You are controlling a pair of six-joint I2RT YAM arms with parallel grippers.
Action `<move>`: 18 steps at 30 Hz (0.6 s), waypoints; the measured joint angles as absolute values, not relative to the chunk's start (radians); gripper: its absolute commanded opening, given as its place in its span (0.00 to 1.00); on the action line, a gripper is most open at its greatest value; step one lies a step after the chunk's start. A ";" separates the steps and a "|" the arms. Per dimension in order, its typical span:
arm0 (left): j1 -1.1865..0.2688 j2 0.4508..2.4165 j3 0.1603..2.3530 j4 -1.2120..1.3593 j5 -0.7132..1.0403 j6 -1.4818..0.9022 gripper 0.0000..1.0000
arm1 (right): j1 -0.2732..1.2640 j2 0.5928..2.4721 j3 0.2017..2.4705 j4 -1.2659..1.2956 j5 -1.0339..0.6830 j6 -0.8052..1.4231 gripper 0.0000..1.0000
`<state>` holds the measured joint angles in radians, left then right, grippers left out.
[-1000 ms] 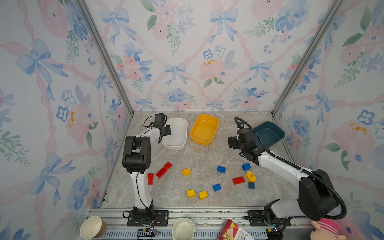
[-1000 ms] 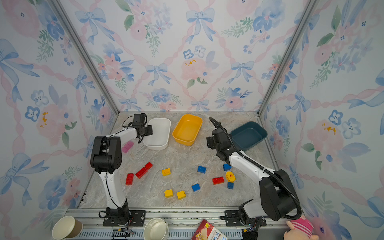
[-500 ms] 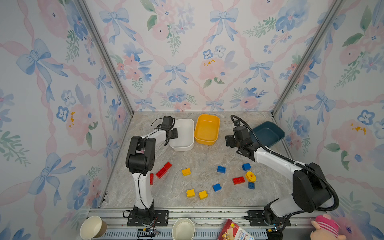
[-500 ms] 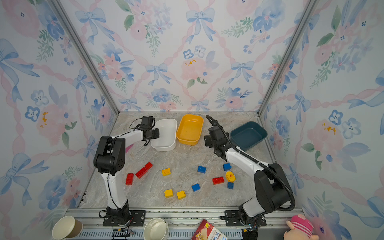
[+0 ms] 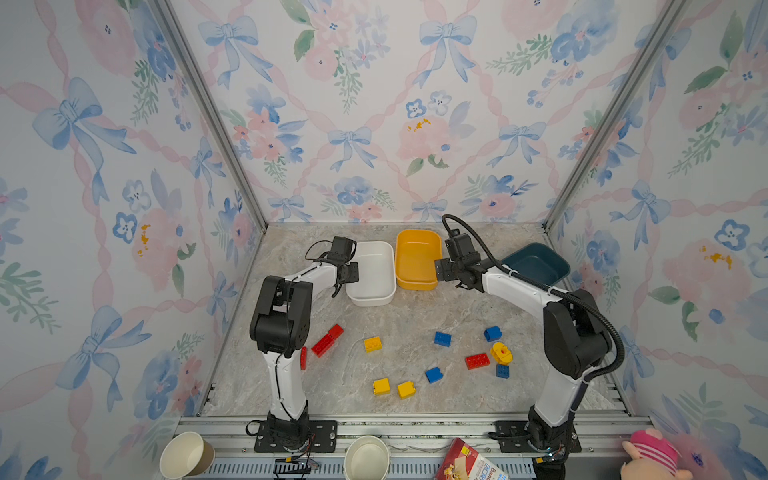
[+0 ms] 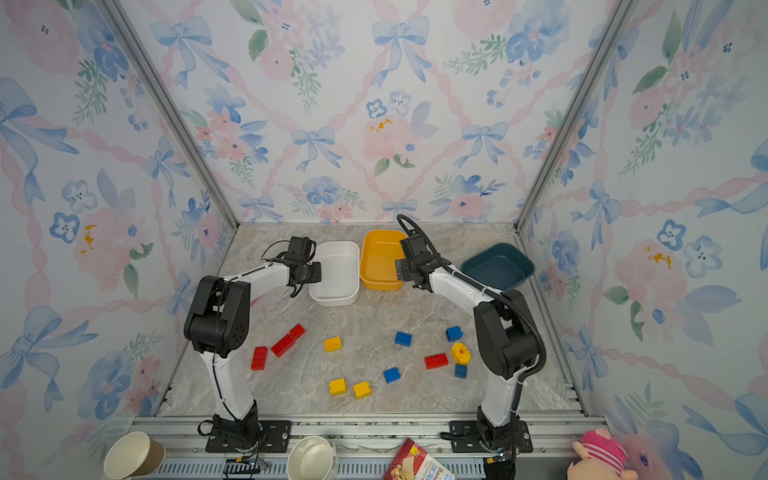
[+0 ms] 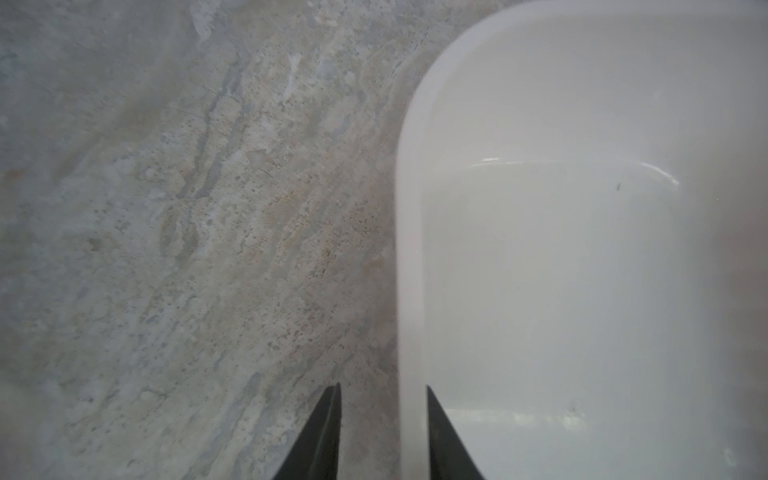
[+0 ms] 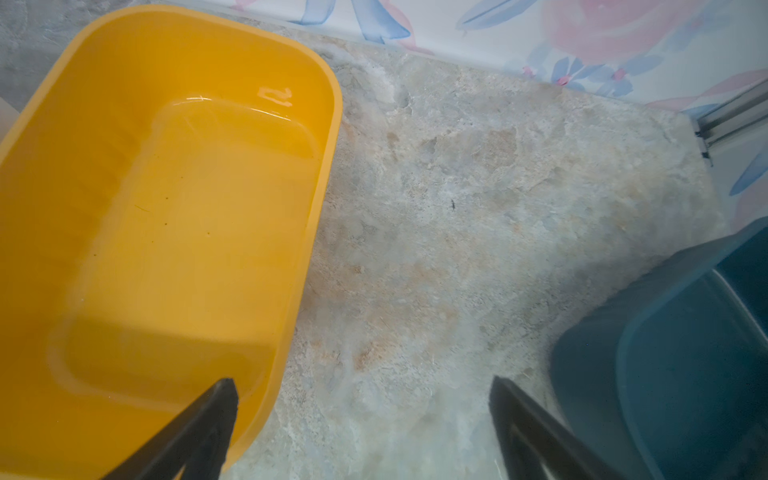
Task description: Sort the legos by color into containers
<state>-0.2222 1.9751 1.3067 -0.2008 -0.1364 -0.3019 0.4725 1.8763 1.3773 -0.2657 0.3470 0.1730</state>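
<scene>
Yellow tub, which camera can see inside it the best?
The right wrist view: the yellow tub is big and close there, its floor bare, nothing inside. Both top views show it small and far away. The left wrist view doesn't show it.

Only one text can be read: a red and white box (image 5: 473, 467) at the near edge, seen in both top views, bears letters beginning "Band"; the rest is cut off.
</scene>
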 measured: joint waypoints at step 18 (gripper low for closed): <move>-0.222 1.873 1.308 -0.208 -0.160 -0.319 0.60 | 0.406 2.159 1.663 -0.384 0.219 0.283 0.56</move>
<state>-0.2222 1.8729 1.3075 -0.2081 -0.1604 -0.3187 0.4061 2.1593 1.6630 -0.3836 0.2192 0.2829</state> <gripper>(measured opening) 0.593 0.605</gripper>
